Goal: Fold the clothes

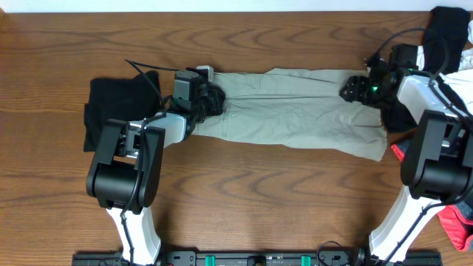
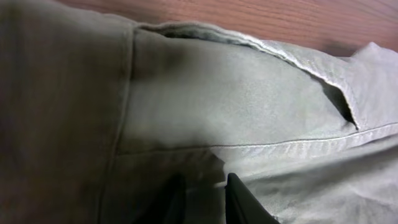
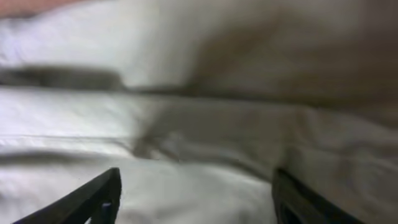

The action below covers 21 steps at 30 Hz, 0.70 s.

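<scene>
The pale khaki-green shorts (image 1: 295,111) lie in a long band across the table's middle. My left gripper (image 1: 212,101) sits on their left end. In the left wrist view its two dark fingers (image 2: 239,199) stand close together over the shorts' cloth (image 2: 236,93) with a small gap between them, near a stitched seam and a pocket slit. My right gripper (image 1: 349,89) hovers over the shorts' right end. In the right wrist view its fingers (image 3: 106,193) are spread wide over the pale cloth (image 3: 205,74), gripping nothing.
A folded black garment (image 1: 111,111) lies left of the shorts. At the far right edge sit a black garment (image 1: 447,29), a white one (image 1: 465,55) and a coral-pink one (image 1: 458,222). Bare wood table (image 1: 259,192) stretches in front of the shorts.
</scene>
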### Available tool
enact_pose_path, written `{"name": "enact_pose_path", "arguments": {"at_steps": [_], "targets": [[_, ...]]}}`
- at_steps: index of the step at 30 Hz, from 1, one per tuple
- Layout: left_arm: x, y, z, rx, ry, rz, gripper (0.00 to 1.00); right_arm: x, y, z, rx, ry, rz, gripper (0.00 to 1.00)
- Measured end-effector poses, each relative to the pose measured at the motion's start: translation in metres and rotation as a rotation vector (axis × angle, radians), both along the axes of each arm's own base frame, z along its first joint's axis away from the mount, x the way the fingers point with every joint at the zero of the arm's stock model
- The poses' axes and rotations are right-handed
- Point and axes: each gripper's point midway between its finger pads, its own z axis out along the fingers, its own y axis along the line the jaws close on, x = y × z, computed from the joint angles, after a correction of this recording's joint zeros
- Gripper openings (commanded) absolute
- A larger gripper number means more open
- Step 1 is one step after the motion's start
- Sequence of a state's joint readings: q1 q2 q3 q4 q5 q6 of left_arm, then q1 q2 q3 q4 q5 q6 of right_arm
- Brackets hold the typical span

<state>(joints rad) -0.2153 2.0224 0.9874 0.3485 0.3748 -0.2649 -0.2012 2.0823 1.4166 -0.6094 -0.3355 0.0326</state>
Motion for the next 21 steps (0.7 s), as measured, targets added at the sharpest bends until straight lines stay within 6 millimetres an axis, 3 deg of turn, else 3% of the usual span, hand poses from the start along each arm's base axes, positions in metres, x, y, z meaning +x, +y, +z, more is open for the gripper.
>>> {"name": "enact_pose_path", "arguments": {"at_steps": [3,8,10,13,17,21], "targets": [[0.000,0.002,0.000,0.002,0.006,0.005,0.24,-0.019,-0.008,0.011,-0.008,0.047,-0.025,0.82],[0.000,0.005,0.000,0.004,0.016,0.011,0.24,-0.041,-0.030,0.053,-0.020,0.044,-0.084,0.89],[0.000,0.005,0.000,0.004,0.016,0.011,0.24,-0.051,-0.037,0.058,-0.017,0.068,-0.108,0.91],[0.000,0.005,0.000,0.003,0.016,0.011,0.27,-0.064,-0.041,0.050,-0.009,0.114,-0.125,0.91],[0.000,0.005,0.001,0.003,0.018,0.009,0.34,-0.085,-0.033,0.029,0.019,0.184,-0.122,0.91],[-0.001,0.006,0.001,0.005,0.026,0.011,0.35,-0.097,-0.022,0.009,0.065,0.198,-0.115,0.92]]}}
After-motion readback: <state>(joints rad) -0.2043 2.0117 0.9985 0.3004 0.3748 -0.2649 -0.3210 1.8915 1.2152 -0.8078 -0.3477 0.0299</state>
